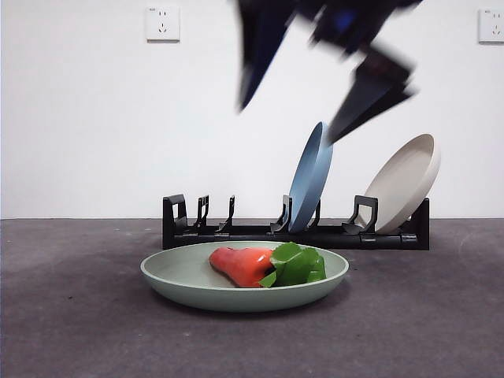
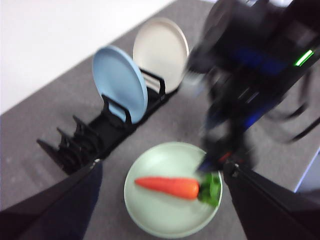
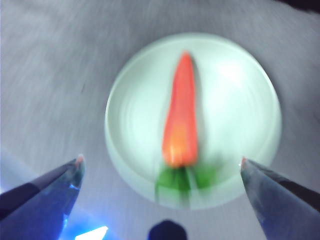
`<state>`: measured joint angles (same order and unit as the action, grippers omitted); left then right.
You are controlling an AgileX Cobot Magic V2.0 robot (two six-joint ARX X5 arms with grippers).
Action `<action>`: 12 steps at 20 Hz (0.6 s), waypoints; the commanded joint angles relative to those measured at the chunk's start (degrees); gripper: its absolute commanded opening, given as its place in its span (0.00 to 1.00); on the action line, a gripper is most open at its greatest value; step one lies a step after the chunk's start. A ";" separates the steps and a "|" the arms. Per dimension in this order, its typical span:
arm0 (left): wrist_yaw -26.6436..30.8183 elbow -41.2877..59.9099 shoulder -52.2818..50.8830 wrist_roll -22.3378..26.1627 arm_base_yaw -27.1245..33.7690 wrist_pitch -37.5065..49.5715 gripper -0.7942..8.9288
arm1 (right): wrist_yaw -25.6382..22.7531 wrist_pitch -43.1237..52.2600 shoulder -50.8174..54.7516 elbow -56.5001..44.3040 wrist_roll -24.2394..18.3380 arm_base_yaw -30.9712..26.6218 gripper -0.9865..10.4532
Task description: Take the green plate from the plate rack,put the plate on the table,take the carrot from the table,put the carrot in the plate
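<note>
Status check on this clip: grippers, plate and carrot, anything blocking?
Right gripper open, empty, above the green plate. Left gripper open, empty. Carrot lies in the plate, on the table. Nothing blocking.

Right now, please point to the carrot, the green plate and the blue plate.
carrot [image 1: 242,265], front view, on its orange body.
green plate [image 1: 169,277], front view, on its near rim at the left.
blue plate [image 1: 310,178], front view, on its face.

Bare lab-like test bench: grey table [image 1: 71,315], blank white wall [image 1: 94,118], wall sockets [image 1: 162,24].
</note>
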<state>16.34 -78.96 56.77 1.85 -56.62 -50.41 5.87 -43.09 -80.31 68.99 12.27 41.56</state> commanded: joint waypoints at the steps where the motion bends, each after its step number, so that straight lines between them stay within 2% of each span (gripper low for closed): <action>1: 0.07 0.02 -0.04 -0.44 0.11 -2.49 0.50 | -0.02 -9.18 7.56 -0.35 -2.25 0.13 0.55; 4: -0.26 0.02 -0.04 -2.16 0.09 -6.49 0.50 | 0.00 -18.23 17.22 -0.35 -2.25 0.13 0.55; 9: -3.30 0.02 -0.04 -5.33 0.11 -12.46 0.50 | 0.02 -26.36 28.68 -0.35 -1.57 0.13 0.54; 10: -3.54 0.02 -0.04 -5.38 0.09 -13.16 0.48 | 0.02 -27.26 29.62 -0.35 -1.55 0.13 0.50; 12: -4.63 0.02 -0.04 -5.38 0.11 -14.47 0.33 | 0.02 -29.14 31.43 -0.35 -1.57 0.13 0.36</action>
<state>12.36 -78.96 56.77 -2.59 -56.62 -64.69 5.89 -72.12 -49.10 68.99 10.72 41.56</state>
